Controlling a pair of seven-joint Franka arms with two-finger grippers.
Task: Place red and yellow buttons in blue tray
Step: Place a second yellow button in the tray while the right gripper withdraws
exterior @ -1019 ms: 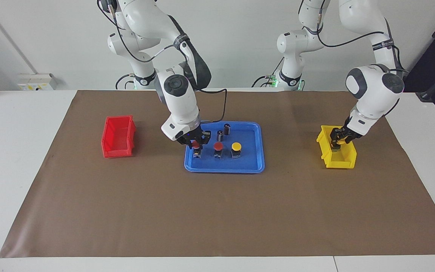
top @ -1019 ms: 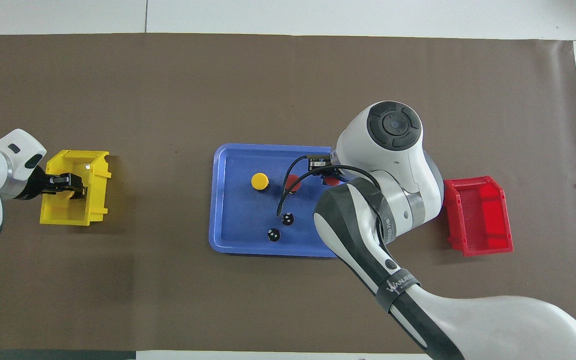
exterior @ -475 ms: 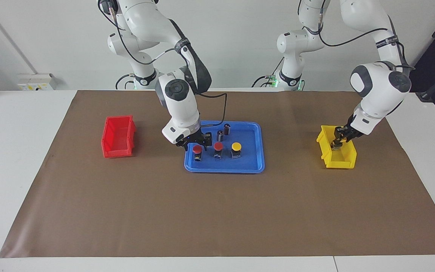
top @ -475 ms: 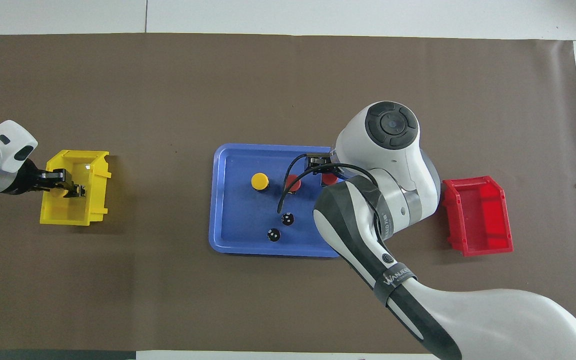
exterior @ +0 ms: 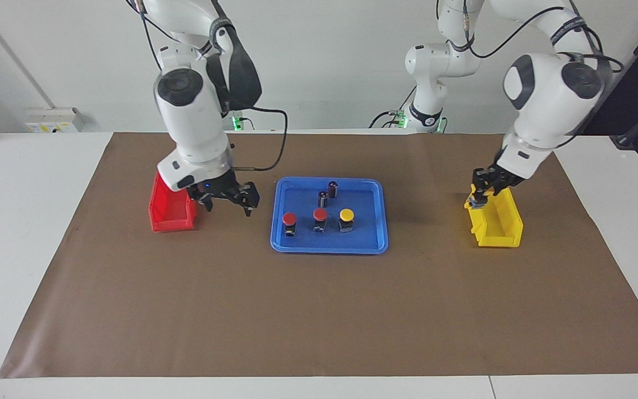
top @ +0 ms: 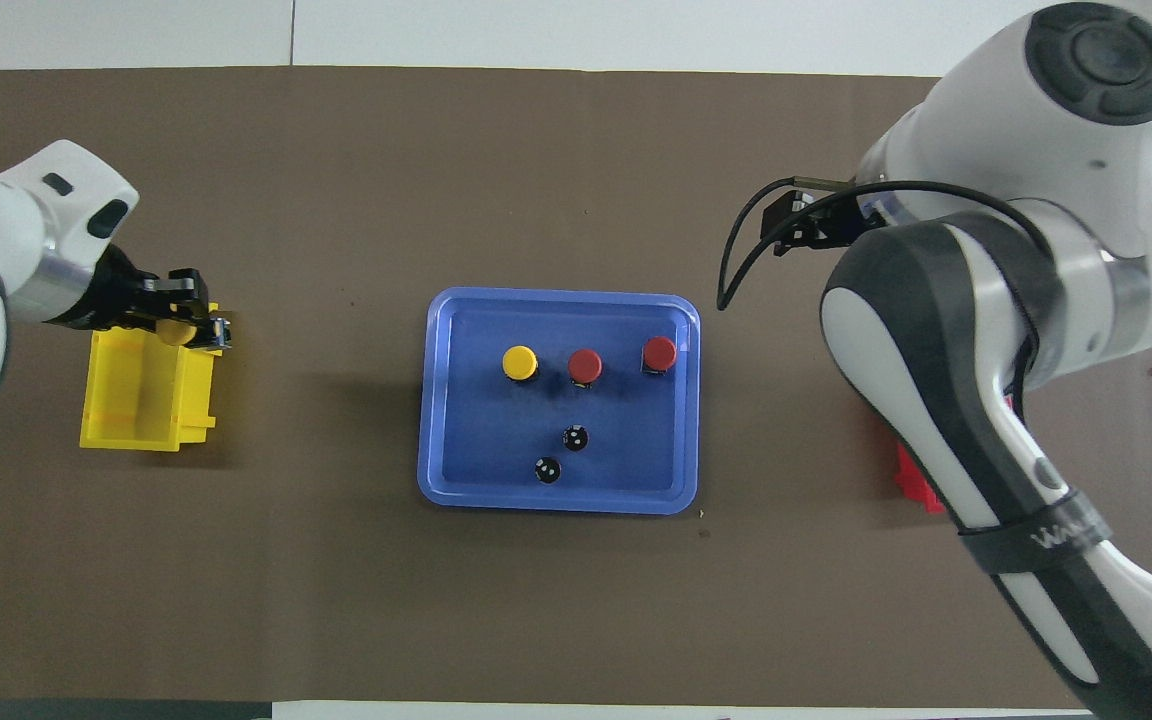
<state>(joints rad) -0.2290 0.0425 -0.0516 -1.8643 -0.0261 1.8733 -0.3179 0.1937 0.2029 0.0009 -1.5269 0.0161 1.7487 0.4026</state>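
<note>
While the facing view is considered, the blue tray [exterior: 377, 235] holds three push-buttons in a row: two red buttons [exterior: 289, 219] and one yellow button [exterior: 346, 215], plus two dark cylinders [exterior: 333, 188] nearer to the robots. The right gripper [exterior: 229, 203], fingers apart and empty, hangs between the red bin [exterior: 172, 213] and the tray. The left gripper [exterior: 482, 194], over the yellow bin [exterior: 499, 224], is closed.

From overhead, the left gripper [top: 198, 318] seems clamped on a yellow cap, probably the fourth button [top: 173, 331]. This step looks like lifting it out; next it needs carrying to the tray [top: 456, 400] and setting down upright on bare floor. One red bin, one yellow bin [top: 141, 395] stand on the bench.
</note>
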